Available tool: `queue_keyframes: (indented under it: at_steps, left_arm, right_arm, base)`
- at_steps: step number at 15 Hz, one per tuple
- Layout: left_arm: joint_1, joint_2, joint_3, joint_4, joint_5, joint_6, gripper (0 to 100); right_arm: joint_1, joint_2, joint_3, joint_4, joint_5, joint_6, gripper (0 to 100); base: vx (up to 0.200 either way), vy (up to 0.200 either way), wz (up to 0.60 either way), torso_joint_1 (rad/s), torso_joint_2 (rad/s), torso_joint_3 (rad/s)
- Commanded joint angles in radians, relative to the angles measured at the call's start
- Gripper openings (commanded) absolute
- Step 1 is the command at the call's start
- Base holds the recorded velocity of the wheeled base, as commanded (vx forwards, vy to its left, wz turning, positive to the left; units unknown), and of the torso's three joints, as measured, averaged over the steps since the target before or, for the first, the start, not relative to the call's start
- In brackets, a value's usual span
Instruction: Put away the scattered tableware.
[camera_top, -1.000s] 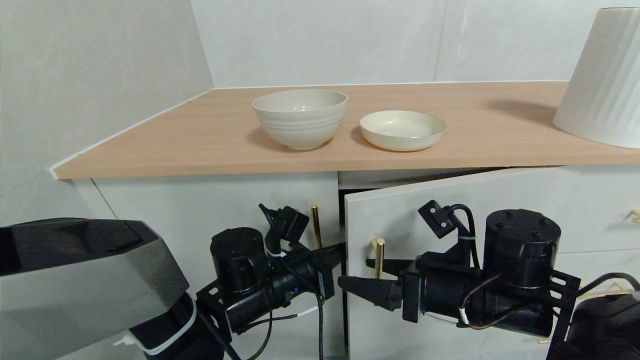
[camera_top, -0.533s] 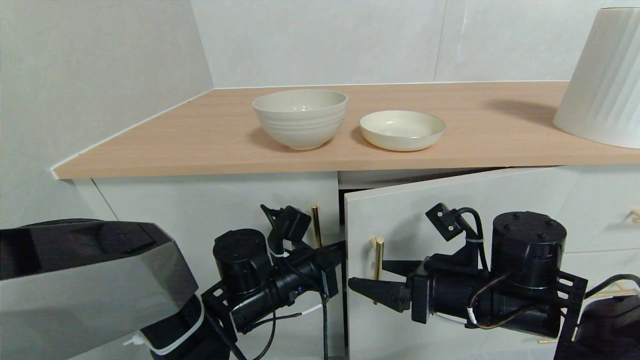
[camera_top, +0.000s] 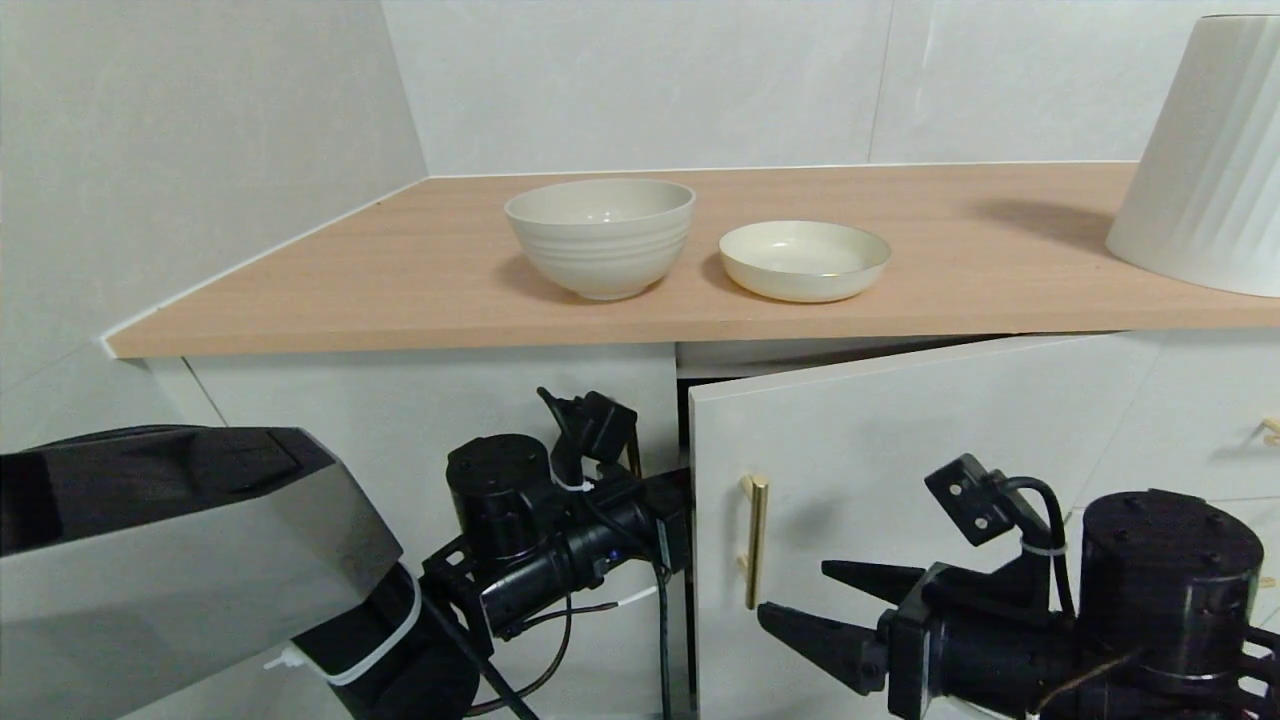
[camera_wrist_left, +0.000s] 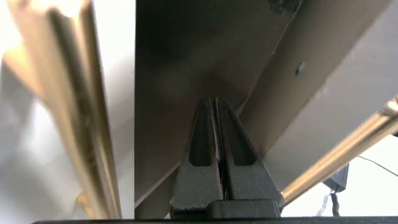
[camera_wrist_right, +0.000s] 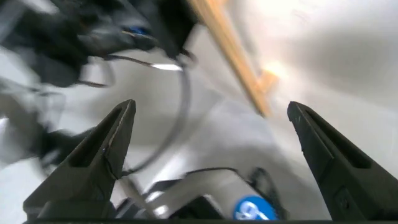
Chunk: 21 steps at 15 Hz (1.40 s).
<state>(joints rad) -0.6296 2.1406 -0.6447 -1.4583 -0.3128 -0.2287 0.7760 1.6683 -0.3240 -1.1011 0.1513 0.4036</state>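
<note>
A deep ribbed cream bowl (camera_top: 600, 235) and a shallow cream dish (camera_top: 804, 260) stand side by side on the wooden countertop (camera_top: 350, 290). Below, the right cabinet door (camera_top: 900, 440) stands slightly ajar, with a gold handle (camera_top: 755, 540). My left gripper (camera_top: 682, 497) is shut and empty, its tips pushed into the dark gap at the door's edge (camera_wrist_left: 214, 104). My right gripper (camera_top: 797, 592) is open and empty, just right of and below the handle. The right wrist view has the gripper (camera_wrist_right: 211, 118) with that handle (camera_wrist_right: 230, 50) beyond it.
A large white lampshade (camera_top: 1210, 160) occupies the counter's right end. The left cabinet door (camera_top: 430, 420) is closed, its gold handle (camera_wrist_left: 74, 106) beside my left gripper. Tiled walls meet at the counter's back and left. Another gold pull (camera_top: 1270, 430) is at the far right.
My right gripper has drawn back from the door handle, down and to the right. My left gripper has edged up and further into the gap. Bowl and dish have not moved.
</note>
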Motion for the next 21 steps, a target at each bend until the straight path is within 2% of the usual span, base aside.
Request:
queue_keyframes:
  at_steps: [1,3,10,16,21]
  left_arm:
    - [-0.007,-0.030,-0.007,0.018,-0.003,0.000,0]
    - [-0.025,-0.034,-0.021,0.030,-0.003,0.000,0]
    - [-0.048,-0.022,-0.029,0.029,-0.003,-0.004,0]
    - [-0.053,-0.015,-0.032,0.029,-0.003,-0.004,0]
    - [-0.055,0.015,-0.062,0.030,-0.005,-0.004,0]
  right_arm:
    - [0.071,-0.056,0.051,0.017,-0.110,-0.006,100]
    - [0.088,-0.084,0.077,0.038,-0.157,-0.006,100]
    - [0.089,-0.117,0.126,0.069,-0.154,-0.006,100]
    - [0.089,-0.124,0.128,0.069,-0.154,-0.006,100]
    - [0.095,-0.125,0.128,0.069,-0.154,-0.006,100]
  base:
    - [0.000,0.000,0.00,0.000,0.00,0.000]
    - [0.000,0.000,0.00,0.000,0.00,0.000]
    - [0.000,0.000,0.00,0.000,0.00,0.000]
    - [-0.200,0.000,0.00,0.000,0.00,0.003]
    - [0.000,0.000,0.00,0.000,0.00,0.000]
